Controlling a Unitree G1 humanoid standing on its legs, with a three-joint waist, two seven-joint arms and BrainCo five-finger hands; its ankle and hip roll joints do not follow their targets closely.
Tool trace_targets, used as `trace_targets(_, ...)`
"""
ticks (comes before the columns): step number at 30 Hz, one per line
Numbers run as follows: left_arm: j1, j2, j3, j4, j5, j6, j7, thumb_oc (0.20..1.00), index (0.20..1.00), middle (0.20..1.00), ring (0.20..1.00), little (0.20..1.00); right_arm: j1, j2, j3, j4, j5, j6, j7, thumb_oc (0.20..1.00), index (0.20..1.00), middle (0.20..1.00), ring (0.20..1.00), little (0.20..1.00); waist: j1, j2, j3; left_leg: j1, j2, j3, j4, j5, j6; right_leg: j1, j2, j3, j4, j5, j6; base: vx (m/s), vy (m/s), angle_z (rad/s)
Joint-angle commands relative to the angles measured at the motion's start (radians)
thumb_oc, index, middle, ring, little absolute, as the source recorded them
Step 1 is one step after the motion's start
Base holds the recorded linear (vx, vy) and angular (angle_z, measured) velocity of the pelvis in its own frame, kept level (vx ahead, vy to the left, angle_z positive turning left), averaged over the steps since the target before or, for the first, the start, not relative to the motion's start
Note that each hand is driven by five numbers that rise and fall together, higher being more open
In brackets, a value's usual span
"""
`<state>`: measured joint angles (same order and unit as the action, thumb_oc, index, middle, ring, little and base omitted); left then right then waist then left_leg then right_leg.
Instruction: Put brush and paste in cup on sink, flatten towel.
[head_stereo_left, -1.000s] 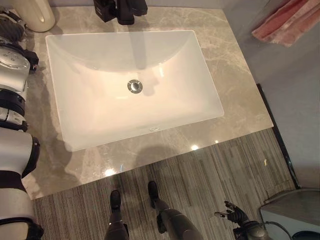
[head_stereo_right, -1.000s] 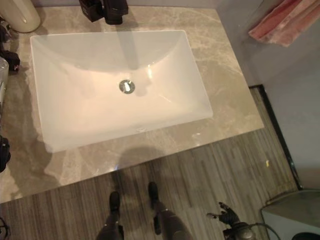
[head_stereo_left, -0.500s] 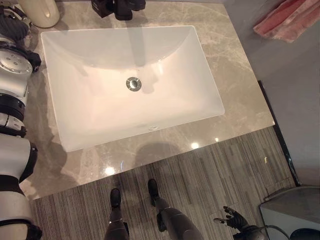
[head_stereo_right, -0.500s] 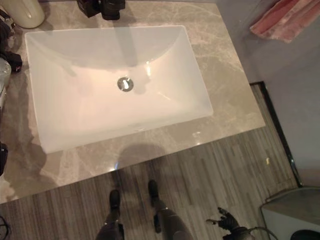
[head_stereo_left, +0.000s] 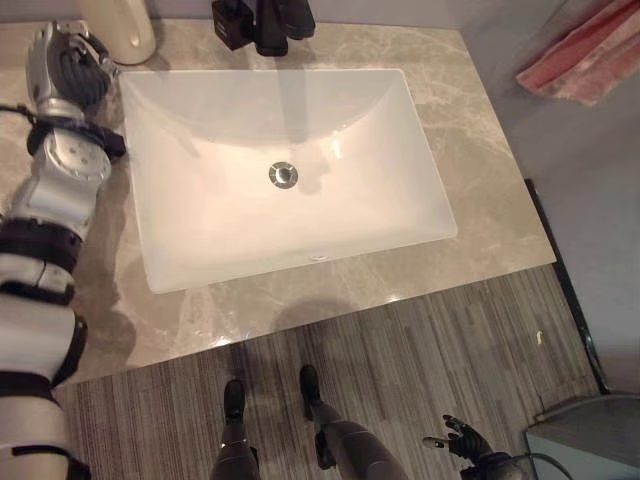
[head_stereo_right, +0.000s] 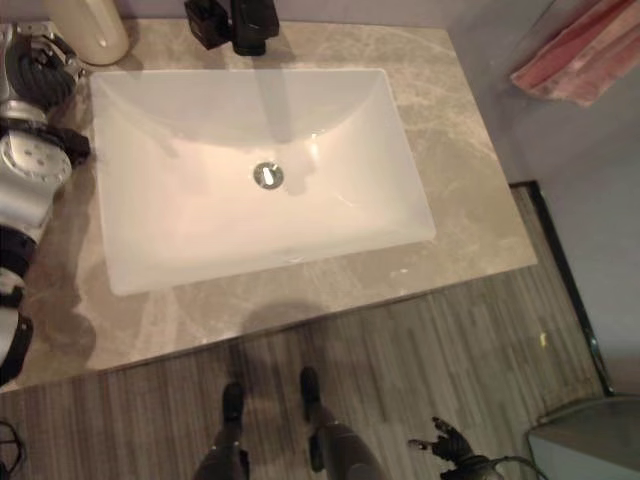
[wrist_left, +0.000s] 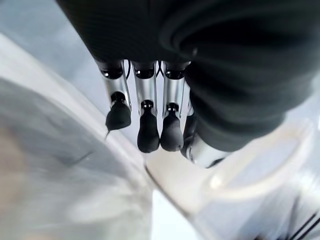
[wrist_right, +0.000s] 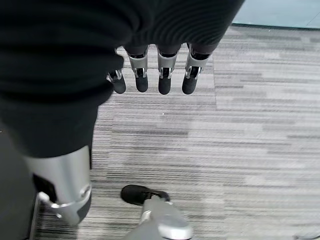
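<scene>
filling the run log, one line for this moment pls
left hand: closed, at cup | right hand: open, idle over floor | towel: untouched | sink: empty

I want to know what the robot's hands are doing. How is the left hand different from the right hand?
The left hand is raised over the counter, close to the cream cup beside the sink; the right hand hangs low over the striped floor, far from everything. The left hand's fingers are closed, the right hand's are open, and both hold nothing.
</scene>
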<state>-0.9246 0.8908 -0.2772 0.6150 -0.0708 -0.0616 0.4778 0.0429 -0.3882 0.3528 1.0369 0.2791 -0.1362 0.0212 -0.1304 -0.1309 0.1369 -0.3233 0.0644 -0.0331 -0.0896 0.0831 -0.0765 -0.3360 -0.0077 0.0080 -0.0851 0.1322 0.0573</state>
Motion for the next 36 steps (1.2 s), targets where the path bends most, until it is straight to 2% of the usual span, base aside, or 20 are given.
trace_targets(1,0.189,-0.024,0.107,-0.041,0.024,-0.022,0.072,0.200,0.200,0.200,0.200,0.200,0.022,-0.014,-0.041,0.009,-0.011,0.000,-0.017,1.000,1.000,1.000,1.000,1.000,0.028,0.027,0.024,0.043,-0.005,-0.026,0.002,-0.057,0.032,0.037,-0.067,-0.033,-0.002,-0.051,0.076,-0.01,0.034,0.14)
trace_targets(4,0.463,-0.107,0.305,-0.262,0.015,-0.040,0.073,0.200,0.200,0.200,0.200,0.200,0.032,0.009,-0.072,0.010,-0.034,0.014,-0.009,1.000,1.000,1.000,1.000,1.000,0.059,0.029,0.013,0.087,-0.013,-0.030,0.002,-0.078,0.043,0.079,-0.070,-0.032,-0.002,-0.064,0.071,0.02,0.045,0.08)
trace_targets(7,0.707,-0.226,0.439,-0.465,0.009,-0.069,0.024,0.200,0.200,0.200,0.200,0.200,0.043,0.024,-0.103,0.017,-0.061,0.031,0.000,1.000,1.000,1.000,1.000,1.000,0.081,0.029,-0.016,0.126,-0.024,-0.034,0.002,-0.092,0.052,0.121,-0.072,-0.034,-0.002,-0.077,0.066,0.03,0.064,0.05)
trace_targets(9,0.812,-0.280,0.469,-0.553,0.015,-0.084,-0.009,0.200,0.200,0.200,0.200,0.200,0.052,0.026,-0.114,0.031,-0.077,0.035,0.005,1.000,1.000,1.000,1.000,1.000,0.086,0.031,-0.030,0.158,-0.030,-0.039,0.002,-0.102,0.058,0.158,-0.070,-0.035,-0.002,-0.089,0.062,0.01,0.061,0.17)
trace_targets(10,0.897,-0.329,0.472,-0.655,0.019,-0.119,-0.032,0.200,0.200,0.200,0.200,0.200,0.059,0.032,-0.128,0.057,-0.093,0.032,-0.004,1.000,1.000,1.000,1.000,1.000,0.098,0.033,-0.039,0.186,-0.033,-0.052,0.002,-0.107,0.065,0.189,-0.070,-0.049,0.012,-0.096,0.060,-0.01,0.043,0.40)
trace_targets(13,1.002,-0.341,0.473,-0.741,0.019,-0.152,-0.071,0.200,0.200,0.200,0.200,0.200,0.061,0.037,-0.130,0.085,-0.113,0.033,-0.009,1.000,1.000,1.000,1.000,1.000,0.110,0.039,-0.052,0.213,-0.034,-0.066,0.002,-0.113,0.069,0.219,-0.069,-0.063,0.020,-0.110,0.059,-0.03,0.037,0.34)
trace_targets(15,1.126,-0.373,0.456,-0.824,-0.058,-0.213,-0.128,0.200,0.200,0.200,0.200,0.200,0.056,0.055,-0.140,0.110,-0.127,0.038,-0.023,1.000,1.000,1.000,1.000,1.000,0.135,0.038,-0.076,0.242,-0.033,-0.089,0.002,-0.116,0.074,0.253,-0.068,-0.087,0.044,-0.137,0.055,-0.01,-0.005,0.22)
trace_targets(16,1.130,-0.373,0.458,-0.828,-0.059,-0.212,-0.130,0.200,0.200,0.200,0.200,0.200,0.057,0.055,-0.139,0.110,-0.127,0.038,-0.023,1.000,1.000,1.000,1.000,1.000,0.134,0.038,-0.076,0.243,-0.033,-0.090,0.002,-0.116,0.074,0.255,-0.068,-0.088,0.045,-0.138,0.055,-0.02,-0.024,0.15)
trace_targets(19,1.218,-0.447,0.409,-0.869,-0.225,-0.228,-0.205,0.200,0.200,0.200,0.200,0.200,0.030,0.074,-0.135,0.121,-0.132,0.039,-0.050,1.000,1.000,1.000,1.000,1.000,0.155,0.038,-0.081,0.271,-0.028,-0.107,0.003,-0.113,0.079,0.282,-0.064,-0.110,0.081,-0.166,0.044,-0.03,-0.032,0.12)
trace_targets(21,1.274,-0.450,0.348,-0.881,-0.259,-0.224,-0.262,0.200,0.200,0.200,0.200,0.200,0.009,0.090,-0.124,0.122,-0.126,0.039,-0.054,1.000,1.000,1.000,1.000,1.000,0.165,0.041,-0.083,0.290,-0.026,-0.117,0.007,-0.115,0.081,0.307,-0.064,-0.123,0.083,-0.175,0.040,-0.04,-0.052,0.23)
trace_targets(23,1.309,-0.415,0.203,-0.840,-0.263,-0.193,-0.317,0.200,0.200,0.200,0.200,0.200,-0.035,0.111,-0.076,0.100,-0.118,0.035,-0.066,1.000,1.000,1.000,1.000,1.000,0.170,0.051,-0.094,0.312,-0.024,-0.120,0.015,-0.112,0.076,0.349,-0.057,-0.128,0.069,-0.187,0.030,-0.04,-0.075,0.25)
trace_targets(24,1.308,-0.415,0.202,-0.839,-0.262,-0.194,-0.317,0.200,0.200,0.200,0.200,0.200,-0.034,0.111,-0.076,0.100,-0.117,0.035,-0.066,1.000,1.000,1.000,1.000,1.000,0.170,0.051,-0.092,0.314,-0.024,-0.120,0.015,-0.112,0.076,0.351,-0.057,-0.128,0.068,-0.187,0.030,-0.02,-0.067,0.10)
trace_targets(26,1.336,-0.397,0.108,-0.724,-0.248,-0.158,-0.366,0.200,0.200,0.200,0.200,0.200,-0.041,0.146,-0.099,0.087,0.056,0.049,-0.026,1.000,1.000,1.000,1.000,1.000,0.161,0.056,-0.104,0.333,-0.021,-0.115,0.024,-0.116,0.073,0.374,-0.053,-0.118,0.051,-0.189,0.024,0.00,-0.073,0.07)
trace_targets(28,1.341,-0.383,0.073,-0.672,-0.199,-0.153,-0.375,0.200,0.200,0.200,0.200,0.200,-0.038,0.154,-0.104,0.078,0.111,0.050,-0.012,1.000,1.000,1.000,1.000,1.000,0.157,0.058,-0.108,0.340,-0.020,-0.111,0.028,-0.120,0.072,0.378,-0.050,-0.109,0.046,-0.189,0.023,0.00,-0.063,-0.03)
trace_targets(29,1.333,-0.372,0.017,-0.560,-0.134,-0.132,-0.388,0.344,0.344,0.344,0.344,0.344,-0.033,0.154,-0.079,0.046,0.124,0.041,-0.013,1.000,1.000,1.000,1.000,1.000,0.150,0.060,-0.115,0.350,-0.017,-0.097,0.036,-0.125,0.069,0.385,-0.045,-0.093,0.037,-0.188,0.020,0.00,-0.060,-0.08)
trace_targets(30,1.329,-0.375,0.014,-0.554,-0.132,-0.136,-0.387,0.467,0.467,0.467,0.467,0.467,-0.032,0.152,-0.080,0.045,0.123,0.041,-0.013,1.000,1.000,1.000,1.000,1.000,0.153,0.061,-0.114,0.351,-0.016,-0.095,0.037,-0.126,0.069,0.387,-0.045,-0.091,0.036,-0.187,0.019,-0.01,-0.068,-0.08)
trace_targets(31,1.323,-0.388,-0.002,-0.477,-0.106,-0.125,-0.387,0.736,0.736,0.736,0.736,0.736,-0.029,0.147,-0.060,0.021,0.111,0.038,-0.020,1.000,1.000,1.000,1.000,1.000,0.147,0.063,-0.116,0.354,-0.014,-0.089,0.040,-0.126,0.067,0.388,-0.043,-0.082,0.031,-0.186,0.018,-0.01,-0.044,-0.22)
trace_targets(32,1.322,-0.386,-0.008,-0.447,-0.091,-0.116,-0.391,0.922,0.922,0.922,0.922,0.922,-0.021,0.140,-0.051,0.000,0.100,0.034,-0.026,1.000,1.000,1.000,1.000,1.000,0.141,0.065,-0.120,0.357,-0.012,-0.084,0.041,-0.127,0.066,0.390,-0.041,-0.077,0.025,-0.184,0.017,-0.01,-0.063,-0.33)
trace_targets(33,1.324,-0.395,-0.015,-0.407,-0.087,-0.104,-0.400,1.000,1.000,1.000,1.000,1.000,-0.008,0.130,-0.046,-0.018,0.085,0.033,-0.031,1.000,1.000,1.000,1.000,1.000,0.135,0.068,-0.124,0.361,-0.011,-0.079,0.041,-0.128,0.066,0.392,-0.038,-0.069,0.017,-0.180,0.016,0.00,-0.054,-0.34)
trace_targets(36,1.325,-0.419,0.000,-0.358,-0.099,-0.085,-0.411,1.000,1.000,1.000,1.000,1.000,0.021,0.101,-0.054,-0.045,0.048,0.028,-0.039,1.000,1.000,1.000,1.000,1.000,0.118,0.078,-0.131,0.365,-0.006,-0.065,0.049,-0.130,0.066,0.389,-0.032,-0.041,0.004,-0.167,0.015,-0.01,-0.048,-0.29)
